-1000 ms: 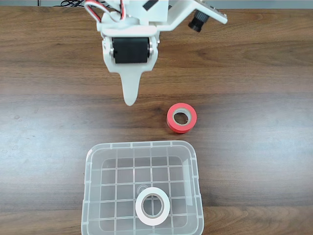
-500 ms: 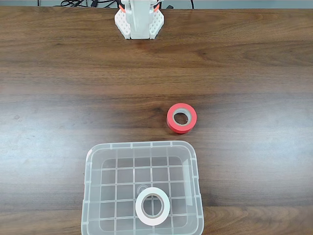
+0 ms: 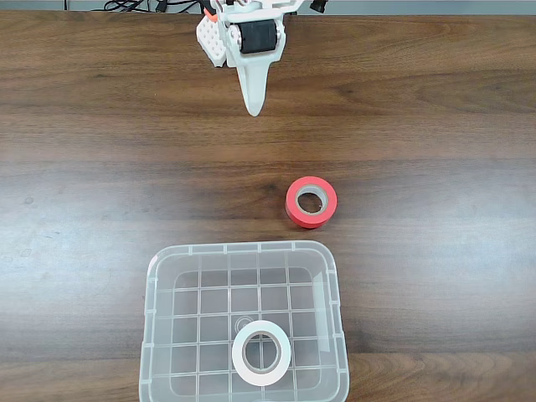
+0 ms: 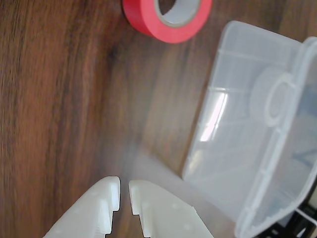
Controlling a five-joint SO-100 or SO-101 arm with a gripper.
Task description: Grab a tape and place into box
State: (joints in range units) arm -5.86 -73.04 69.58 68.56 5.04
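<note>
Tape (image 3: 261, 353) lies flat inside the clear box (image 3: 159, 276) | likely light, stiff, smooth: you would pinch across its ring wall | end effector (image 4: 124, 191) nearly pressed together, empty, over the worktop (image 3: 100, 184) | red roll (image 3: 311, 202) just outside the box

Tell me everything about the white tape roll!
The white tape roll is a flat ring with a pale inner core and an open hole. It lies on its side inside the clear box, on the grid bottom near the front wall. In the wrist view it looks blurry through the plastic. Nothing grips it.
</note>
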